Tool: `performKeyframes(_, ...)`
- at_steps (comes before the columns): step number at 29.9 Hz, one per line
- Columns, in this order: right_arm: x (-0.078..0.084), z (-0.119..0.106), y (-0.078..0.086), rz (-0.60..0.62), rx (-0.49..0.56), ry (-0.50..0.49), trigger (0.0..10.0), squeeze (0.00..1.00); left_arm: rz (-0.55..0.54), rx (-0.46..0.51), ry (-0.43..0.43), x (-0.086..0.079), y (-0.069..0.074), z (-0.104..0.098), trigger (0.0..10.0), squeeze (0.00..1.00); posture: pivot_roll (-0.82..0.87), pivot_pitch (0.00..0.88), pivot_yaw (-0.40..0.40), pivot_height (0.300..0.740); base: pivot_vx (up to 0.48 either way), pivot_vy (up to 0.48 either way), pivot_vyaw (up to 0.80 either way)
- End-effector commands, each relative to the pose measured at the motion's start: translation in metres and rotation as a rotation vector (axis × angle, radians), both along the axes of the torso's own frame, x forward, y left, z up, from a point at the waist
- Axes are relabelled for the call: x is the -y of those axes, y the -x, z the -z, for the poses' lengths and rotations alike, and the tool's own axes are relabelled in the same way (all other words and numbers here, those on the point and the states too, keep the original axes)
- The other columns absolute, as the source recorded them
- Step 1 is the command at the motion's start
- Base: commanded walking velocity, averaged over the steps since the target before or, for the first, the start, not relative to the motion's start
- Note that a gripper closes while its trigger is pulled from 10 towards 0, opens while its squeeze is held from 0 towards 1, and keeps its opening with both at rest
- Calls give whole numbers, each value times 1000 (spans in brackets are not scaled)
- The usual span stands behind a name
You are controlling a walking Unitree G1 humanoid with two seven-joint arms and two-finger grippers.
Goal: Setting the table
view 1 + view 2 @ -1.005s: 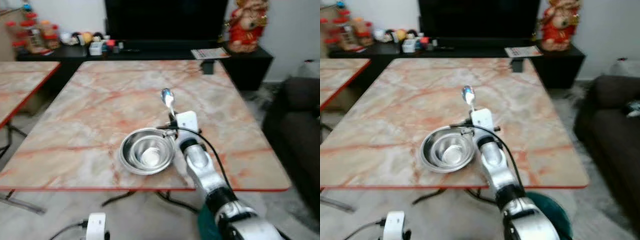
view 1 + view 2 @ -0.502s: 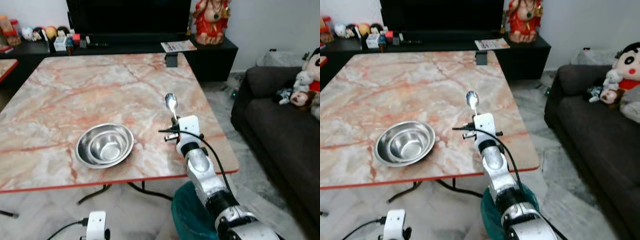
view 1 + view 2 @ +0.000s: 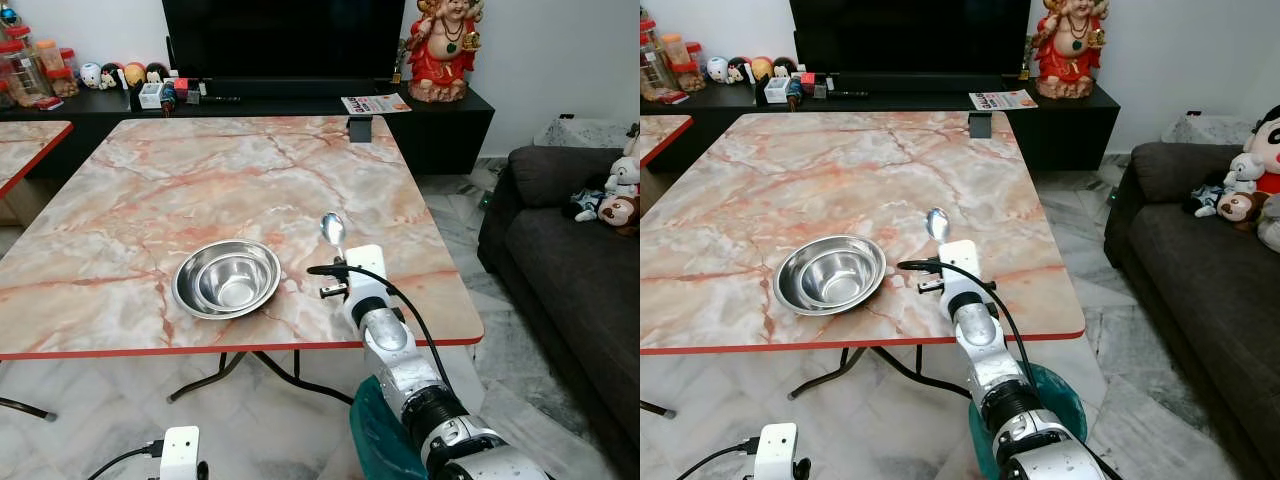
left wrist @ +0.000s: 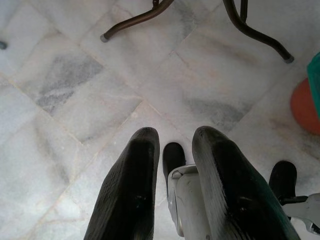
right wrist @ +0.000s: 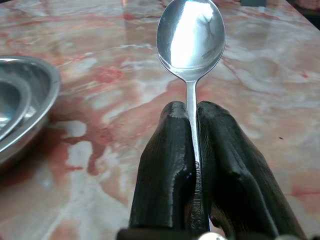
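Note:
A steel spoon (image 5: 191, 36) stands bowl-up, its handle pinched between the black fingers (image 5: 165, 170) of my right gripper (image 3: 338, 250), which is shut on it. The gripper hovers over the marble table (image 3: 200, 180) near its front right part. Just to its left sit two nested steel bowls (image 3: 227, 277), also seen as the bowls (image 3: 830, 273) in the right eye view. My left gripper (image 4: 172, 150) hangs low over the floor tiles with a small gap between its fingers and nothing in it.
A second table (image 3: 25, 150) stands at the far left. A black TV cabinet (image 3: 300, 100) with small items, a magazine and a red figurine (image 3: 442, 45) runs along the back. A dark sofa (image 3: 570, 260) with soft toys is on the right. A teal bin (image 3: 1040, 400) sits by my right arm.
The camera has swung, so the whole scene shifted. My right gripper keeps hold of the spoon beside the bowls, a short gap now between them.

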State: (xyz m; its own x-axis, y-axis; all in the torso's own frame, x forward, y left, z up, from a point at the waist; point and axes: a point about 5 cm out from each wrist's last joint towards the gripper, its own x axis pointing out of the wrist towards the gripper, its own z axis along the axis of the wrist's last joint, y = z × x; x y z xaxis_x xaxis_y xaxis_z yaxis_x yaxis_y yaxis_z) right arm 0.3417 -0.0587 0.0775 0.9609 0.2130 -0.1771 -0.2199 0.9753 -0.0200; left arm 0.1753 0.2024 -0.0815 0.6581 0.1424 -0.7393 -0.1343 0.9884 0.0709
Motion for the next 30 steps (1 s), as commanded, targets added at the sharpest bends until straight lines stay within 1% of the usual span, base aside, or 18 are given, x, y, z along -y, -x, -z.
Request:
performKeyframes(1,-5,-3,0,4,-2,-22,10000,0,-10,-28,-7,-4,4,2,10000,0,8,0,-9,740,0,480,0)
performKeyframes(6,-1,-2,-1,20,-3,-20,10000,0,-4,-26,-10,-4,4,2,10000,0,5,0,-6,740,0,376,0)
performKeyframes(19,4,-7,-6,59,1,-28,10000,0,14,-14,-8,-1,-1,0,10000,0,2,0,-2,740,0,0,0)
performKeyframes(30,6,-4,-6,69,-22,-29,10000,0,16,-12,-4,-1,-2,0,10000,0,4,0,5,740,0,0,0)
